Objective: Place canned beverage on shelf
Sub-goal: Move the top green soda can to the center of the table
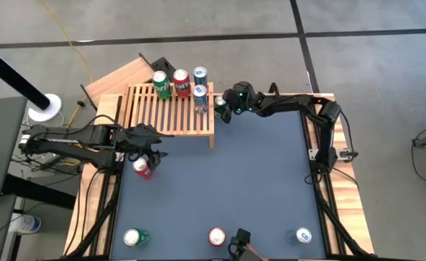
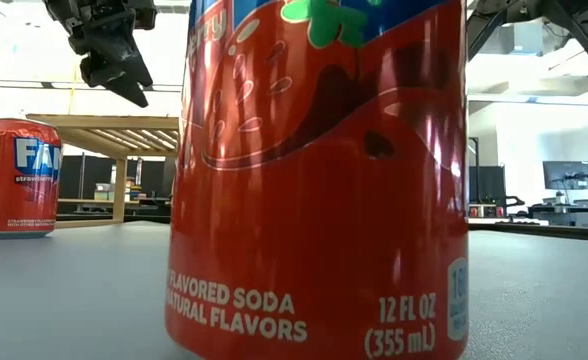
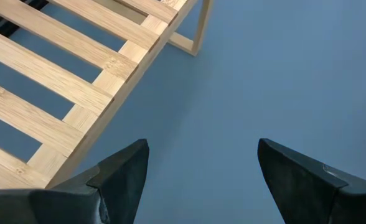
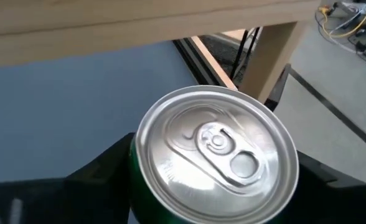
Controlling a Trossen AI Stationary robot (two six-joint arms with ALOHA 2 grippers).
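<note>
The slatted wooden shelf [image 1: 169,109] stands at the table's far left and carries a green can [image 1: 161,85], a red can [image 1: 181,81] and two blue cans [image 1: 200,87]. My right gripper [image 1: 224,109] is at the shelf's right end, closing on a green can [image 4: 214,149] with a silver top. My left gripper [image 3: 201,168] is open and empty above the table just in front of the shelf's near edge. A red can [image 1: 142,167] stands upright on the table beside it, and it also shows in the low view [image 2: 14,178]. My right gripper is closing on the green can at its upper side walls [image 4: 136,168], one finger on each side, just under the rim. The can stands upright between the fingers, beside the shelf's right leg [image 4: 264,56]. Whether its base is on the table does not show.
A green can [image 1: 135,237], a red can [image 1: 217,236] and a blue can [image 1: 302,235] stand along the table's near edge; the red one fills the low view [image 2: 314,180]. A plain wooden board [image 1: 119,76] lies behind the shelf. The middle of the blue table top [image 1: 256,181] is bare.
</note>
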